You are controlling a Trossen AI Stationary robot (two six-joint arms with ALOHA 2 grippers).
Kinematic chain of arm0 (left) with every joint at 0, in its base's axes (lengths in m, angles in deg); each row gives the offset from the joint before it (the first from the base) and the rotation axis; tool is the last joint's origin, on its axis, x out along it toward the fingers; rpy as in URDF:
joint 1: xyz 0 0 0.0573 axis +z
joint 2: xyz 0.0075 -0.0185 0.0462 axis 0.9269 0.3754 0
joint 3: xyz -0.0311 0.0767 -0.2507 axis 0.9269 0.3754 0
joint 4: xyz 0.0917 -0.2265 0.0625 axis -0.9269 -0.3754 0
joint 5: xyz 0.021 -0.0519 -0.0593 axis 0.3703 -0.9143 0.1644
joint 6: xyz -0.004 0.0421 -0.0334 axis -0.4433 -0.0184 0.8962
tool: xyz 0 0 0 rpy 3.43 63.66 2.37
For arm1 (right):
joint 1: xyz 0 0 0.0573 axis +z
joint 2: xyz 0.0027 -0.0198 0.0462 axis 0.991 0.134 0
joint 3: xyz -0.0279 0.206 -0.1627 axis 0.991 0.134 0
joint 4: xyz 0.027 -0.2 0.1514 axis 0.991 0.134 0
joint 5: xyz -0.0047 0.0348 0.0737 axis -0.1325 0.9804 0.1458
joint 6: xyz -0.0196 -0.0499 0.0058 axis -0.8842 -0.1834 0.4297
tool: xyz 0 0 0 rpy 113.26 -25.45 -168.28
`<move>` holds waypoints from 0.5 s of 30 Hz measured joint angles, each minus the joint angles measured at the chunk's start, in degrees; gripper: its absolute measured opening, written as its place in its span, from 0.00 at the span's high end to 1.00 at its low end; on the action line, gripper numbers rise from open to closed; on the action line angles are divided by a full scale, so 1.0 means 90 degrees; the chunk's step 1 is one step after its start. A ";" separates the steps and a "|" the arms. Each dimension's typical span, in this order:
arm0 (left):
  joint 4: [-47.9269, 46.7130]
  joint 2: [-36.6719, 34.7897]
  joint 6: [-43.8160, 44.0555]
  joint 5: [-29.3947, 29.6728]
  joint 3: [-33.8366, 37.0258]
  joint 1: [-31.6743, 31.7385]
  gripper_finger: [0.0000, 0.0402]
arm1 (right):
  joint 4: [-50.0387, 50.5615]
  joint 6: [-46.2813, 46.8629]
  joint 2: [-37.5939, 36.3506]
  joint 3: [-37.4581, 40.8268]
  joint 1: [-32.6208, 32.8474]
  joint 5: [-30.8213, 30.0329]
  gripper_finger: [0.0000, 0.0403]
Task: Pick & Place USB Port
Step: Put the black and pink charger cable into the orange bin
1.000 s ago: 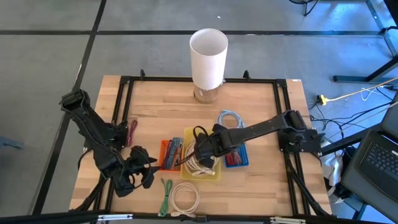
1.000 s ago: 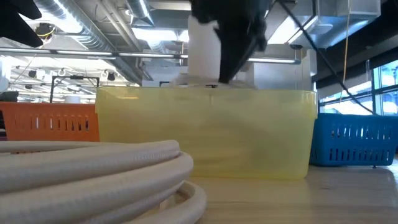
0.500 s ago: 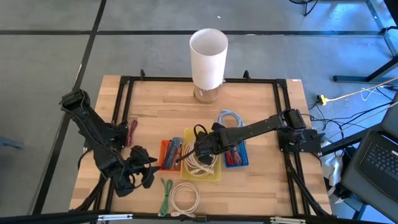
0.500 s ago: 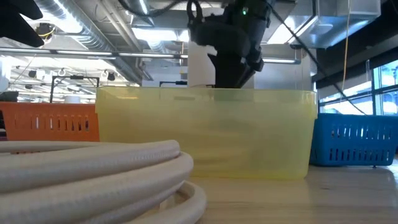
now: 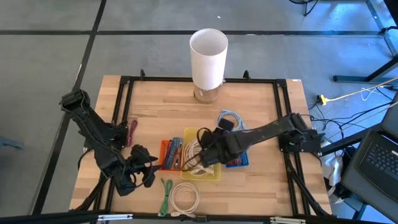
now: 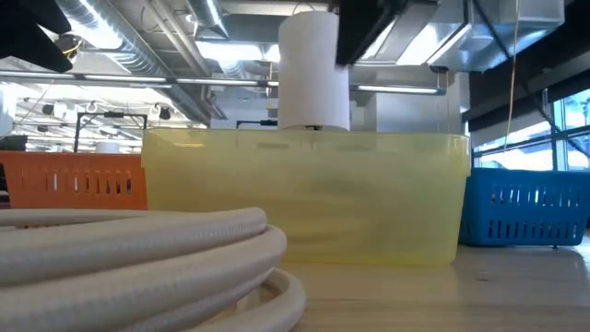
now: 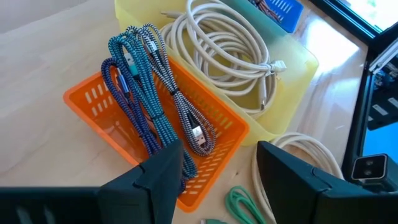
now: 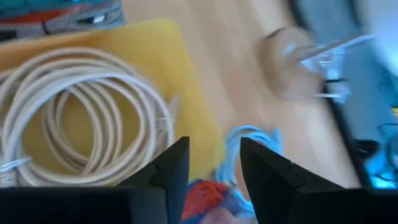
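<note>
A coil of white USB cable (image 8: 74,118) lies in the yellow bin (image 5: 186,177), at the middle of the table; the left wrist view shows the same coil (image 7: 224,50). My right gripper (image 5: 202,153) hovers over the bin's right part. It is open (image 8: 214,158) with nothing between its fingers. My left gripper (image 5: 146,171) waits near the table's front left, beside the orange bin (image 7: 93,102). It is open (image 7: 217,168) and holds nothing.
The orange bin holds blue braided cables (image 7: 140,81); a blue bin (image 5: 237,158) stands right of the yellow one. A white hose coil (image 5: 185,198) and a green cable (image 5: 165,194) lie near the front edge. A white cylinder (image 5: 208,53) stands at the far edge.
My right gripper has risen out of the yellow bin and shifted a little toward the table's right edge. In the low view it has climbed from behind the bin's rim to the top of the picture. The white coil stays in the bin.
</note>
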 joint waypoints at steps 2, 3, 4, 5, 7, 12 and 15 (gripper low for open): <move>-0.0038 -0.0001 -0.0042 0.0009 0.0000 0.0000 0.51 | 0.0538 0.0442 -0.0002 -0.0377 0.0206 -0.0197 0.65; -0.0073 -0.0001 -0.0042 0.0011 0.0000 0.0000 0.51 | 0.0762 0.0651 -0.0003 -0.0528 0.0307 -0.0218 0.66; -0.0120 0.0000 -0.0042 0.0012 0.0000 -0.0001 0.51 | 0.0949 0.0861 -0.0003 -0.0664 0.0415 -0.0217 0.66; -0.0181 0.0000 -0.0043 0.0012 0.0000 -0.0007 0.51 | 0.1097 0.1050 -0.0003 -0.0780 0.0532 -0.0218 0.67; -0.0322 0.0000 -0.0040 0.0029 0.0000 -0.0012 0.51 | 0.1249 0.1328 -0.0005 -0.0907 0.0761 -0.0218 0.67; -0.0699 -0.0002 0.0390 0.0066 0.0000 -0.0020 0.51 | 0.1228 0.1611 -0.0005 -0.0900 0.1375 -0.0205 0.67; -0.1172 -0.0002 0.0777 0.0063 0.0000 -0.0056 0.51 | 0.1231 0.1900 0.0000 -0.0796 0.1686 -0.0200 0.67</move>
